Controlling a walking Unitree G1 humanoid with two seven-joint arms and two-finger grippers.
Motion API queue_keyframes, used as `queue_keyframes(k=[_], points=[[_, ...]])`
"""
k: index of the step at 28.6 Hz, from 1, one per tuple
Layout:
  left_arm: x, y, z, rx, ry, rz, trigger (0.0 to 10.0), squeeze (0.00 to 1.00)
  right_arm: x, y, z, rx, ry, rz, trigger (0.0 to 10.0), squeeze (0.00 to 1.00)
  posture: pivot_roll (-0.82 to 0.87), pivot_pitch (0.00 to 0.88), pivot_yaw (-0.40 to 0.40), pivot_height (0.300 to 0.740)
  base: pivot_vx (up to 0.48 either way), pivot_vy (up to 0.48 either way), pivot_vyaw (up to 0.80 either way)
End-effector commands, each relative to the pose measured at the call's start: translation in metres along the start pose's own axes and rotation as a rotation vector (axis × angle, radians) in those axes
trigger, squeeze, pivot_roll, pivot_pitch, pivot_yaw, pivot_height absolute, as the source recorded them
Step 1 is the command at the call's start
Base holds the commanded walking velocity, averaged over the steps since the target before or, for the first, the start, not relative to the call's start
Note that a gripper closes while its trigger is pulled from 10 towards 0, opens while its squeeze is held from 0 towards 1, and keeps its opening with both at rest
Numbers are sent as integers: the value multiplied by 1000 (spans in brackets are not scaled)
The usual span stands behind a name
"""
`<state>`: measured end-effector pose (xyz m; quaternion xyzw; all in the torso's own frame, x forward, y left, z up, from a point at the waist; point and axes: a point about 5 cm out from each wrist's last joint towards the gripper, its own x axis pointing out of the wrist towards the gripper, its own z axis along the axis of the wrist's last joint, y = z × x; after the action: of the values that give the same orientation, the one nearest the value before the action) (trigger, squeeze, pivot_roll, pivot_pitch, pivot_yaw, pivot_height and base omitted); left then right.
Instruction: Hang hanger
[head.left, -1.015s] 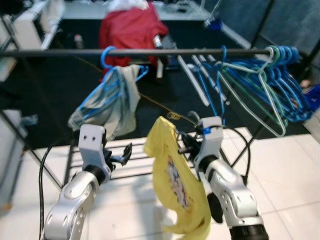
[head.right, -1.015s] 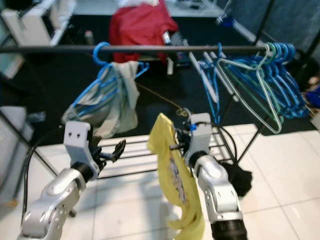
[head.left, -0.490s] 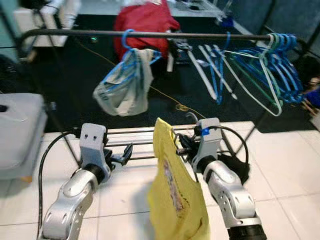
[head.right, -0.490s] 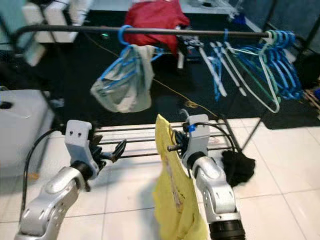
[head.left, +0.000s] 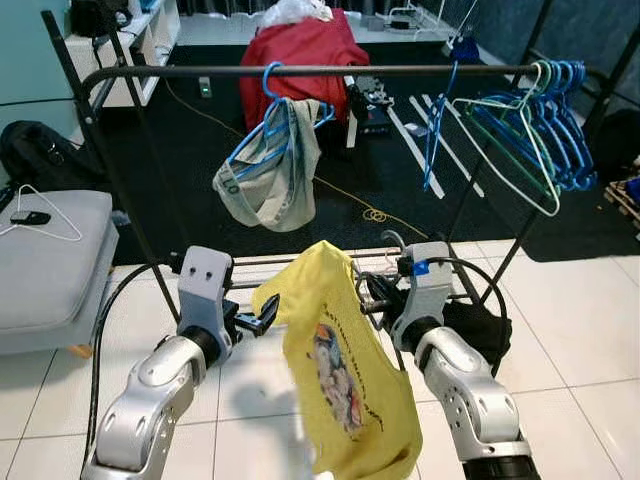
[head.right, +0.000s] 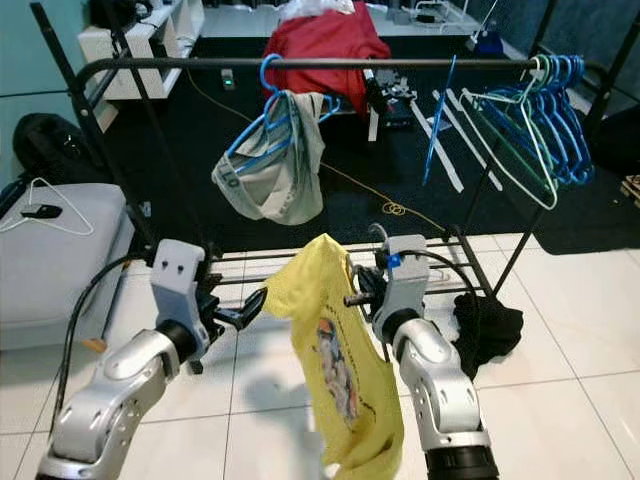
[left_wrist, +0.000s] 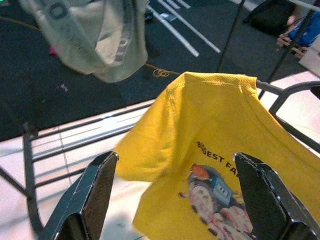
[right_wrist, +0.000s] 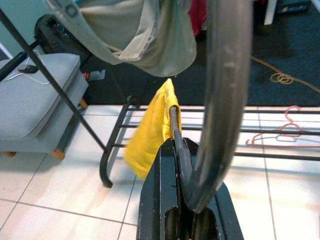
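Note:
My right gripper (head.left: 370, 296) is shut on the grey hook of a hanger (right_wrist: 224, 75) that carries a yellow T-shirt (head.left: 345, 385) with a printed picture. The shirt hangs between my two arms, well below the black clothes rail (head.left: 350, 71). My left gripper (head.left: 263, 318) stands open beside the shirt's raised sleeve; in the left wrist view its fingers (left_wrist: 95, 192) are spread wide with the shirt (left_wrist: 210, 130) just ahead of them. Whether a finger touches the sleeve I cannot tell.
On the rail hang a blue hanger with a grey garment (head.left: 270, 175) and a bunch of blue hangers (head.left: 545, 125) at the right end. A grey bench (head.left: 45, 260) stands at the left. Low rack bars (head.left: 300, 262) and a black cloth (head.left: 480, 322) lie below.
The camera has backed off and the rail now looks farther away. The yellow shirt has swung, and its sleeve has risen toward my left gripper. Both grippers keep their state.

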<state>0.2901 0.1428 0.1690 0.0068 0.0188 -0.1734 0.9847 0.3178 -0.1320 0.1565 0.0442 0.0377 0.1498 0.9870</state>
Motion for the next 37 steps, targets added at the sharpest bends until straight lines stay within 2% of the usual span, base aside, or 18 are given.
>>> queue_keyframes(k=[1, 12, 19, 20, 23, 32, 37], points=[[0, 1, -4, 23, 37, -7, 10000, 0, 0, 0, 3, 5, -20, -4, 10000, 0, -10, 203, 21, 740, 0, 0, 0], [-3, 2, -7, 27, 71, -11, 10000, 0, -6, 2, -3, 39, -19, -14, 10000, 0, 7, 193, 37, 740, 0, 0, 0], [1, 6, -7, -27, 56, 37, 10000, 0, -6, 1, 0, 46, -26, -26, 10000, 0, -6, 187, 38, 740, 0, 0, 0], [2, 9, -8, -48, 39, 73, 10000, 0, -3, 0, 8, -2, -68, -28, 10000, 0, -19, 194, 20, 740, 0, 0, 0], [2, 11, -7, -57, 11, 111, 10000, 0, 1, -1, 20, -46, -134, -26, 10000, 0, -15, 203, 1, 740, 0, 0, 0], [-1, 12, -6, -36, 2, 121, 10000, 0, 4, 0, 25, -60, -160, -28, 10000, 0, -15, 182, -9, 740, 0, 0, 0], [3, 11, -2, -35, -20, 137, 10000, 0, 7, -3, 33, -93, -206, -72, 10000, 0, -22, 172, -12, 740, 0, 0, 0]])
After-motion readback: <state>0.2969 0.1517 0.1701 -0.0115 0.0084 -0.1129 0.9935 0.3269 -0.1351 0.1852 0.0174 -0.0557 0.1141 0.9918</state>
